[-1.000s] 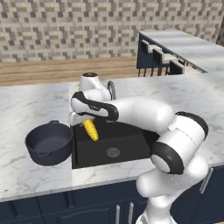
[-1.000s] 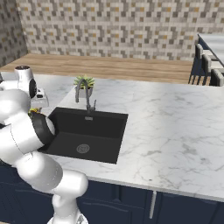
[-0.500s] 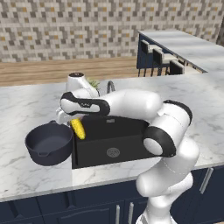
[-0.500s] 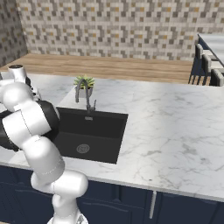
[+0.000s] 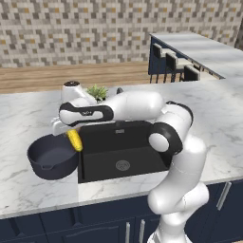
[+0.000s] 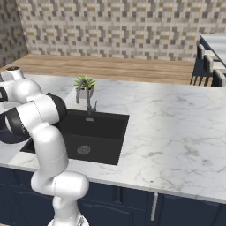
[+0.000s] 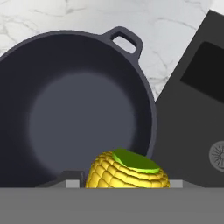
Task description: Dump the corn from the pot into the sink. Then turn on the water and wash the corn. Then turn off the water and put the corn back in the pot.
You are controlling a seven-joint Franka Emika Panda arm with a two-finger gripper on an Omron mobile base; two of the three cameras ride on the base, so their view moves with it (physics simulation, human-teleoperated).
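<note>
One corn cob (image 5: pixel 74 140) is in play, and it sits gripped in the gripper (image 5: pixel 71 137), seen left of centre in the left base view, hanging at the right rim of the pot (image 5: pixel 52 156) where pot and sink (image 5: pixel 124 147) meet. In the hand view the cob (image 7: pixel 127 173) occupies the bottom centre, green stem end up, clamped between the jaws, which stand part-open around its width; the pot's bare dark interior (image 7: pixel 78 118) spreads across the left and centre, and the sink's drain (image 7: pixel 217 154) shows at the right edge. No water is visible at the faucet (image 6: pixel 86 95), centre left of the right base view, and the basin (image 6: pixel 95 134) holds nothing. Judgement: the dumping and washing appear finished and the tap appears off; remaining is carrying the cob over the pot's interior and releasing it.
</note>
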